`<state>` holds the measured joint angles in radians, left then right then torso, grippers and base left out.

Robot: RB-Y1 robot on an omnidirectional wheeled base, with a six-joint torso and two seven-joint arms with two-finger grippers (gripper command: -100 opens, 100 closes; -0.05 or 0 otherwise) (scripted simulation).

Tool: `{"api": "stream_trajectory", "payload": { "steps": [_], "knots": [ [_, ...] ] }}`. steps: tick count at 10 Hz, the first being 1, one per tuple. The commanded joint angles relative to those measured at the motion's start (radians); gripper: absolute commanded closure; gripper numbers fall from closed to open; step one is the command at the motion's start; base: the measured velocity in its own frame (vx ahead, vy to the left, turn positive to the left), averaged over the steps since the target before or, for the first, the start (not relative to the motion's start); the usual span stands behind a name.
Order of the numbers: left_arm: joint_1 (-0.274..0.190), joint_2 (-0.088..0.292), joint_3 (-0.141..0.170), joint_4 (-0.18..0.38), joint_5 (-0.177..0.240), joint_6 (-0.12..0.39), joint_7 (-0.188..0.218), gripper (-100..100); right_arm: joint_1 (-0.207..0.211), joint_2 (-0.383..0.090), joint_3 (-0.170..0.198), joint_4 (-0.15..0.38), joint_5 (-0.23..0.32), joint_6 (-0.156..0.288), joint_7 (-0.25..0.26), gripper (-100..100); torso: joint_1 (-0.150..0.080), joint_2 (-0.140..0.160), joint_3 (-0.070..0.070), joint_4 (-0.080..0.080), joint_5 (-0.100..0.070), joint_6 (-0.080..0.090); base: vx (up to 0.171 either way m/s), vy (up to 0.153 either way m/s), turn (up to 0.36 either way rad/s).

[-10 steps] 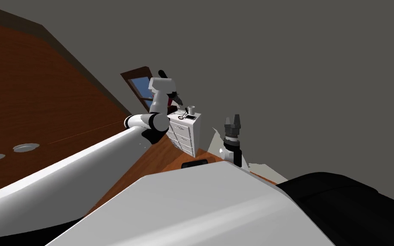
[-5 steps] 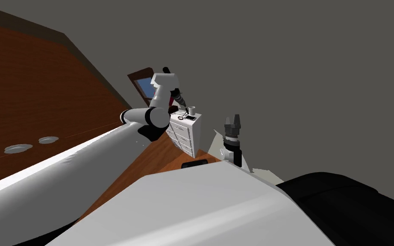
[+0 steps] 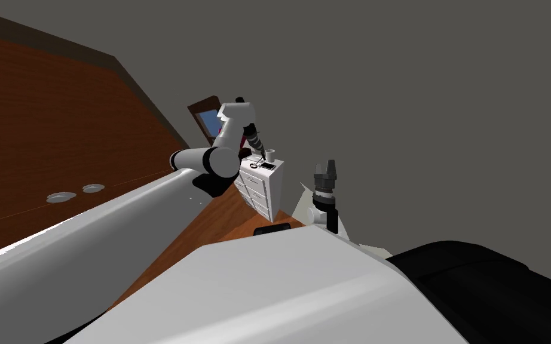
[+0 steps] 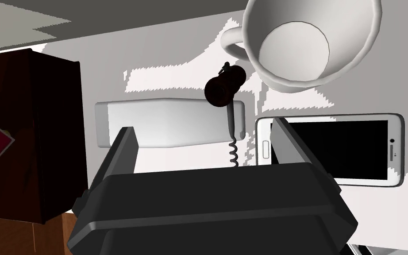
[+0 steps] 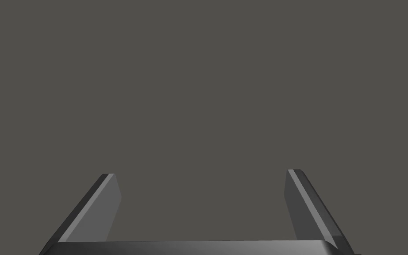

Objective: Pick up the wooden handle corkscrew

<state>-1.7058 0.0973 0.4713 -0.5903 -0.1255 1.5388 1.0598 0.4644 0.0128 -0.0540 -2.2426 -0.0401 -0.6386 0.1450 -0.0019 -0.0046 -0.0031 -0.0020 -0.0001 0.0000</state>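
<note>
In the head view, the left arm reaches far out so that the left gripper (image 3: pixel 262 154) hangs just beside the white mug (image 3: pixel 270 154). The mug stands on top of a white chest of drawers (image 3: pixel 262 191). The reach seems meant to bring the tool down over the small things lying by the mug. The right gripper (image 3: pixel 326 167) stands upright well apart from the mug and appears to be parked out of the way.

In the left wrist view, the corkscrew (image 4: pixel 226 95) lies on the chest top with its dark brown handle just beside the mug (image 4: pixel 309 40). Its thin shaft and spiral run away from the mug, across the end of a flat white block (image 4: pixel 167 121). A white smartphone (image 4: pixel 331 148) lies screen up near the mug. The left gripper (image 4: pixel 202 126) has its fingers spread wide, pinching nothing, with the spiral's end between them. The gap looks lined up on the shaft, so the hand would probably need to advance toward the mug to take the handle.

In the right wrist view, the right gripper (image 5: pixel 198 172) holds its fingers spread apart and empty.
</note>
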Motion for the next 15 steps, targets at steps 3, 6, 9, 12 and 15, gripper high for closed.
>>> {"api": "stream_trajectory", "payload": {
  "steps": [3,6,9,12,15],
  "knots": [
    [-0.049,-0.001,0.014,0.093,0.01,0.04,0.035,-100,0.0,0.0,0.0,0.0,0.0,0.0,0.0,0,0.002,0.001,0.001,0.0,0.0,0.0,0.033,-0.014,0.059],
    [-0.07,-0.019,0.026,0.162,0.017,0.088,0.067,-100,0.0,0.0,0.0,0.0,0.0,0.0,0.0,0,0.001,0.0,0.0,0.0,0.0,0.0,0.058,-0.024,0.135],
    [-0.076,-0.027,0.03,0.185,0.02,0.106,0.079,-100,0.0,0.0,0.0,0.0,0.0,0.0,0.0,0,0.002,0.001,0.0,0.0,0.0,0.0,0.029,-0.013,0.025],
    [-0.077,-0.039,0.032,0.198,0.022,0.125,0.088,-100,0.0,0.0,0.0,0.0,0.0,0.0,0.0,0,0.001,0.003,0.002,0.001,0.0,0.0,-0.001,-0.021,0.056],
    [-0.043,-0.041,0.025,0.204,0.024,0.09,0.075,-100,0.0,0.0,0.0,0.0,0.0,0.0,0.0,0,0.002,0.003,0.002,0.001,0.001,0.0,-0.001,-0.019,0.01]
  ]
}}
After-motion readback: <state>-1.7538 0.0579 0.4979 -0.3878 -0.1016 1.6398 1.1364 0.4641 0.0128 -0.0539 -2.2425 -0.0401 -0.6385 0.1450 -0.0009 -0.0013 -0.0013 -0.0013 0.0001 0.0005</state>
